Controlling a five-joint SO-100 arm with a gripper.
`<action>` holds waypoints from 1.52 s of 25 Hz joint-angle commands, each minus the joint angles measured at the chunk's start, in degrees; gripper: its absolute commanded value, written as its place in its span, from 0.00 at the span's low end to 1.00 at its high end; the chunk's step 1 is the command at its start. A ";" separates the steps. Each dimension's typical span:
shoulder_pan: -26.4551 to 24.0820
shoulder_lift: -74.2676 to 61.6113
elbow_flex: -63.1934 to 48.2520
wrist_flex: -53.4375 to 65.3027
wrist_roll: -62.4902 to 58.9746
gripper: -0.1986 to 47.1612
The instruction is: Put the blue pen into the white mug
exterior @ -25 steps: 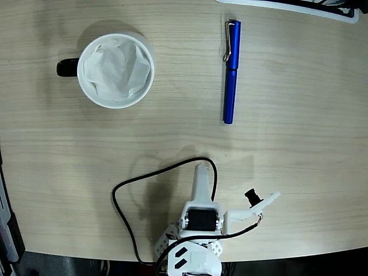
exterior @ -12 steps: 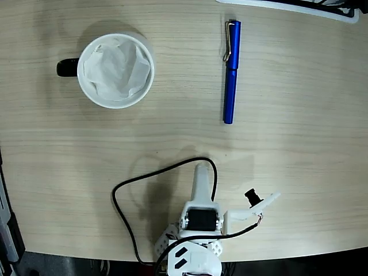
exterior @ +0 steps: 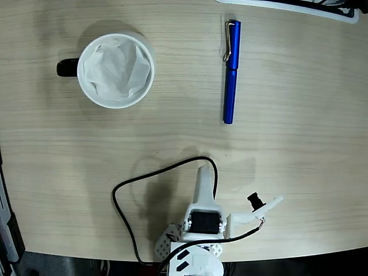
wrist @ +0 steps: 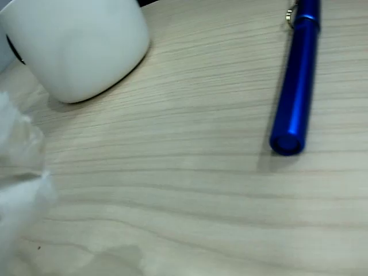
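While our arm sits folded at the bottom centre of the fixed view, the blue pen (exterior: 231,72) lies upright at upper right on the desk (exterior: 299,149), well apart from the white mug (exterior: 115,69) at upper left. Our wrist view shows pen upper right, mug upper left; we cannot tell the pincer's state.

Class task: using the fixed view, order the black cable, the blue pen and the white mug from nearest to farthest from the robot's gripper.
Measured from the gripper:
1. black cable, looping just beside it, left.
2. blue pen, lying above, slightly right.
3. white mug, upper left, farthest.
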 commanded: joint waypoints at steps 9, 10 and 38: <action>2.29 -20.65 -23.03 0.26 -2.55 0.01; 2.72 -23.64 -25.93 0.26 -3.34 0.01; 8.70 -105.38 -96.94 -0.35 -82.27 0.03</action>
